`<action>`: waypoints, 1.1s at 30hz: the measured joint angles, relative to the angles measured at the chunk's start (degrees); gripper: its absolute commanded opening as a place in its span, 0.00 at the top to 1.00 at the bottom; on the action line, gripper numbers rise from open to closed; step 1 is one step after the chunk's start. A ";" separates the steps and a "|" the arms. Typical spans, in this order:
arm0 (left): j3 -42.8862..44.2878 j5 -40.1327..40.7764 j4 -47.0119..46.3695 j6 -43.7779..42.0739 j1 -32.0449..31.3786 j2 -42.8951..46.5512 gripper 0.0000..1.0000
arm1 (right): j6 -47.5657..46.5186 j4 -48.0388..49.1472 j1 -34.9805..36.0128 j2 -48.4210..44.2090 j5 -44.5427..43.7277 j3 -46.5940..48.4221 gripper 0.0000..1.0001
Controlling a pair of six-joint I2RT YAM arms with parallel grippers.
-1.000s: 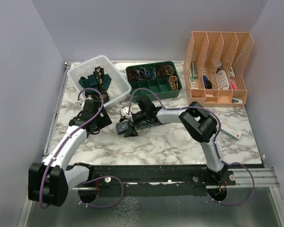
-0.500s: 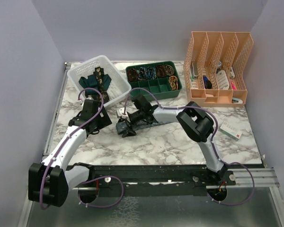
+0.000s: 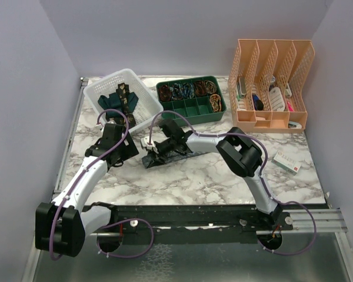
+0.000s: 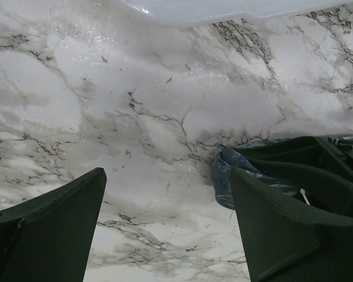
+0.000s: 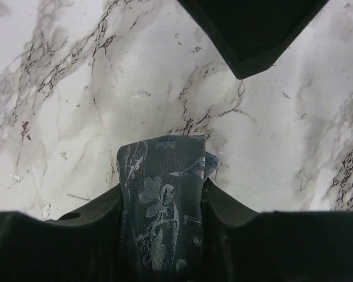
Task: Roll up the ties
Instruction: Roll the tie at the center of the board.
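Observation:
A blue-grey patterned tie (image 3: pixel 167 157) lies on the marble, folded up at its left end. My right gripper (image 3: pixel 152 153) is shut on that folded end, and the right wrist view shows the tie (image 5: pixel 162 170) squeezed between the right gripper (image 5: pixel 163 185) fingers. My left gripper (image 3: pixel 128 150) stands open just left of it, low over bare marble. In the left wrist view the tie (image 4: pixel 223 176) shows beside the left gripper (image 4: pixel 167 176). A dark teal tie (image 3: pixel 110 101) and a black-brown gold-patterned tie (image 3: pixel 125 94) lie in the white basket (image 3: pixel 148 109).
A green compartment tray (image 3: pixel 191 109) behind the arms holds rolled ties (image 3: pixel 182 90) in its back row. An orange file organiser (image 3: pixel 270 82) stands at the back right. A small box (image 3: pixel 285 160) lies right of the right arm.
My right gripper has slid left along the tie and closed on its folded end. The left arm has not moved.

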State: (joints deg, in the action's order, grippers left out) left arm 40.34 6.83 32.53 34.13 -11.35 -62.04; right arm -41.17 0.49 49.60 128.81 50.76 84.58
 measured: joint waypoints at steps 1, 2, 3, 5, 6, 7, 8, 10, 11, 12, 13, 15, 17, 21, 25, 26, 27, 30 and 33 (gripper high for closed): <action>0.00 0.02 0.00 -0.09 0.00 0.00 0.13 | -0.28 -0.11 0.00 0.00 0.02 0.00 0.59; 0.00 0.00 0.00 -0.13 0.00 0.00 0.13 | -0.48 -0.13 -0.02 0.00 0.04 0.00 0.59; 0.00 0.00 -0.02 -0.13 0.00 0.00 0.13 | -0.57 -0.09 -0.02 0.00 0.07 -0.04 0.57; 0.00 0.00 -0.02 -0.20 0.00 0.00 0.13 | -0.96 0.07 -0.02 -0.02 0.15 -0.24 0.39; 0.00 0.02 -0.02 -0.26 0.00 0.00 0.13 | -1.03 0.15 -0.02 -0.07 0.31 -0.33 0.32; 0.00 0.00 0.00 -0.33 0.00 0.00 0.13 | -1.01 0.17 -0.02 -0.13 0.48 -0.44 0.28; 0.00 0.00 -0.02 -0.37 0.00 -0.02 0.13 | -1.25 0.24 -0.04 -0.26 0.63 -0.66 0.23; -0.02 0.00 -0.07 -0.46 0.00 -0.15 0.13 | -1.40 0.55 -0.02 -0.85 0.92 -1.64 0.18; -0.04 -0.02 -0.09 -0.55 0.00 -0.24 0.14 | -1.40 0.74 -0.02 -1.33 0.96 -2.38 0.16; -0.11 -0.04 -0.13 -0.59 0.00 -0.31 0.14 | -1.40 0.94 -0.02 -1.88 0.92 -3.23 0.15; -0.22 -0.11 -0.20 -0.63 0.00 -0.37 0.14 | -1.36 1.09 -0.02 -2.40 0.90 -4.07 0.13; -0.48 -0.46 -0.31 -0.76 0.00 -0.55 0.14 | -0.96 1.62 -0.02 -3.45 0.59 -5.49 0.12; -0.74 -1.07 -0.39 -0.81 0.00 -0.70 0.13 | 0.63 3.74 -0.02 -4.90 -0.42 -7.48 0.07; -1.49 -1.90 -1.20 -0.76 0.02 -0.79 0.13 | 7.78 11.72 -0.55 -8.87 -3.52 -12.72 0.00; -2.10 -2.89 -1.75 -0.55 0.04 -0.81 0.13 | 15.98 20.04 -1.38 -13.70 -7.76 -17.97 0.00; -2.19 -2.97 -1.84 -0.52 0.04 -0.81 0.13 | 17.81 21.29 -1.60 -14.36 -8.87 -18.49 0.00; -2.25 -3.02 -2.01 -0.46 0.04 -0.81 0.13 | 20.92 22.97 -1.90 -15.34 -10.93 -19.28 0.00; -2.45 -3.08 -2.62 0.04 0.04 -0.79 0.13 | 31.52 26.58 -2.91 -19.04 -15.34 -22.49 0.00; -3.23 -3.10 -3.45 1.03 0.04 -0.74 0.13 | 44.11 28.06 -3.82 -22.97 -19.10 -25.27 0.13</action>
State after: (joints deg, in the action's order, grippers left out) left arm 37.10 3.73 29.08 35.16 -11.31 -62.78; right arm 2.94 28.56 45.78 105.84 31.66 59.31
